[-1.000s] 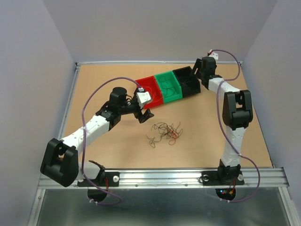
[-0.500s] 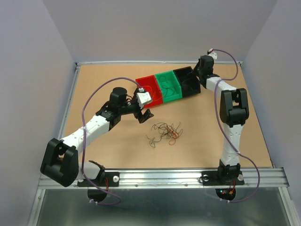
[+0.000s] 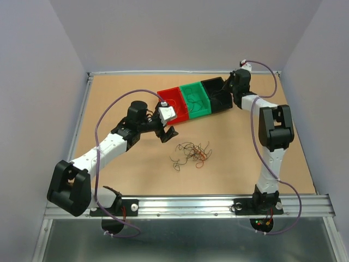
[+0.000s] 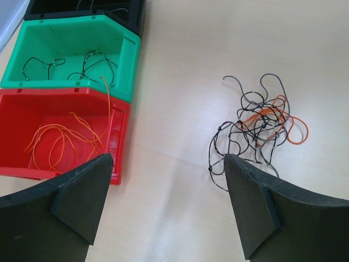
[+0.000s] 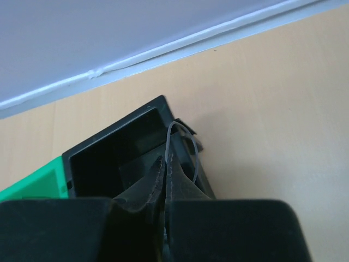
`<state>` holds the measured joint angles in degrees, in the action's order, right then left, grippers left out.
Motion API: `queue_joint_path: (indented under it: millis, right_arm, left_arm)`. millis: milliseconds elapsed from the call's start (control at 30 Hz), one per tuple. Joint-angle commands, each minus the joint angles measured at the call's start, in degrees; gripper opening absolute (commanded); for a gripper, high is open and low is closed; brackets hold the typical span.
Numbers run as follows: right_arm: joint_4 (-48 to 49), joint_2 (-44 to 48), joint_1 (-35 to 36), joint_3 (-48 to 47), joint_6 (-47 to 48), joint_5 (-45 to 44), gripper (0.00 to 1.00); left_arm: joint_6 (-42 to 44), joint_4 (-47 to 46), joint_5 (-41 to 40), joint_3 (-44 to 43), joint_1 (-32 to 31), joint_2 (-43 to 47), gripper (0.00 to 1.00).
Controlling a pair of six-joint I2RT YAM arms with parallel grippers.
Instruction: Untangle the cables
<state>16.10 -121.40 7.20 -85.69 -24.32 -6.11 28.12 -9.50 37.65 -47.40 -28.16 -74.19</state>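
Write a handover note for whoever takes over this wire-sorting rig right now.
Left gripper: jaws wide open, empty, between the red bin and the tangle.
Right gripper: shut over the black bin; a thin wire loops from its tips, grip unclear.
Done: orange wires lie in the red bin, dark wires in the green bin.
Left: the black-and-orange tangle on the table.

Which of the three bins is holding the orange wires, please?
The red bin, at the end of the row; its green neighbour holds dark wires instead.
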Motion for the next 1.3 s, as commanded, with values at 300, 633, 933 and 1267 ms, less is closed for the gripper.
queue_joint_path:
  millis: [300,633,933,1267]
  right_arm:
    - [7.3,4.6,1.2,4.1,9.3,17.6,0.01]
    - [1.0,4.1,1.3,4.1,7.4,14.9,0.22]
    - [0.5,9.2,1.8,6.3,8.4,13.8,0.51]
    - [-4.8,13.0,3.6,5.7,9.5,12.7,0.59]
  left_arm:
    - [0.6,-0.7,0.9,-2.7,-0.4,0.2,0.95]
    - [1.0,-0.5,1.2,-2.6,-0.6,0.1,0.95]
    - [2.0,-0.9,-3.0,-2.2,-2.3,-0.2,0.95]
    - [2.4,-0.2,-5.3,-2.8,-3.7,-2.1,0.95]
